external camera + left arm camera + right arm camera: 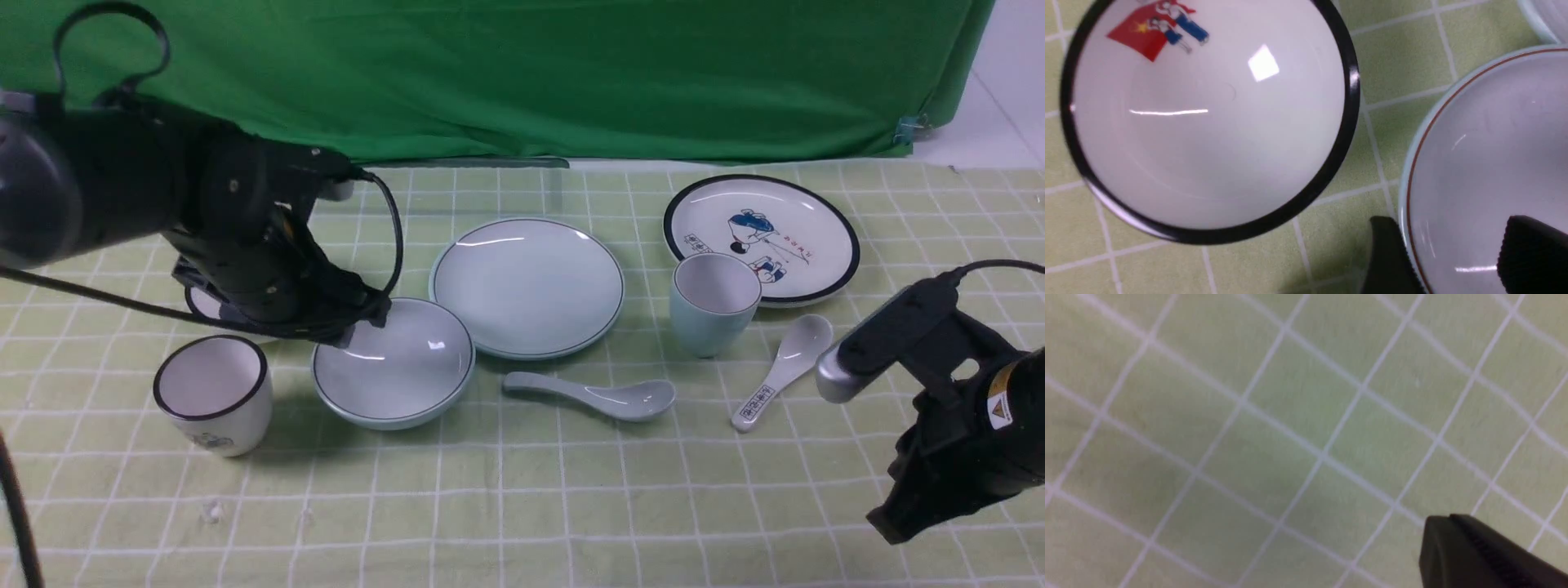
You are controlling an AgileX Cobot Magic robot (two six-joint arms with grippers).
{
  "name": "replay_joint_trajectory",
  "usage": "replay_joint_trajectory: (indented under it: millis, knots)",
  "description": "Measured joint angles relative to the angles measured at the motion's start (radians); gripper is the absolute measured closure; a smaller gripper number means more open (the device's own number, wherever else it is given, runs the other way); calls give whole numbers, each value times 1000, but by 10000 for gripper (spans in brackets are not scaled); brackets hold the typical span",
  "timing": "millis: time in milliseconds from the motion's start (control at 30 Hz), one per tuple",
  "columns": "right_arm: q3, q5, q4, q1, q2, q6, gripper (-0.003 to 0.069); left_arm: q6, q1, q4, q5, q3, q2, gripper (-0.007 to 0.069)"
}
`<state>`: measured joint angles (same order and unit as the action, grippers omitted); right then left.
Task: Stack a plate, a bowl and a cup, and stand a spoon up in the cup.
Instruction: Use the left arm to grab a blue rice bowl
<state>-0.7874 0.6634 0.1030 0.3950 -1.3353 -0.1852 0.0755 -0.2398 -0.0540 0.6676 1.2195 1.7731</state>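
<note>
One bowl rim (1405, 196) between left jaws.

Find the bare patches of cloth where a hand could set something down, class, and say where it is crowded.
Bare: the cloth in front of the plain spoon, towards the camera. Crowded: the back right, where the plain cup stands close against the cartoon plate.

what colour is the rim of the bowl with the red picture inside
Black: a thick, glossy band around the white bowl, clearest in the left wrist view.
</note>
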Motion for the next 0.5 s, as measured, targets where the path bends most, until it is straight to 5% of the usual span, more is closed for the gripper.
replay_joint_trajectory:
  millis: [100, 233, 333, 500]
  knots:
    - [-4, -37, 0, 1, -3, 0, 646, -21, 0, 25, -6, 19, 66, 252]
    - [-4, -48, 0, 1, -3, 0, 646, -81, 0, 54, -20, 21, 95, 402]
    - [-4, -69, 0, 1, -3, 0, 646, -143, 0, 87, -16, 46, 95, 606]
    - [-4, -79, 0, 1, -5, 0, 645, -214, 0, 132, 92, 131, 65, 634]
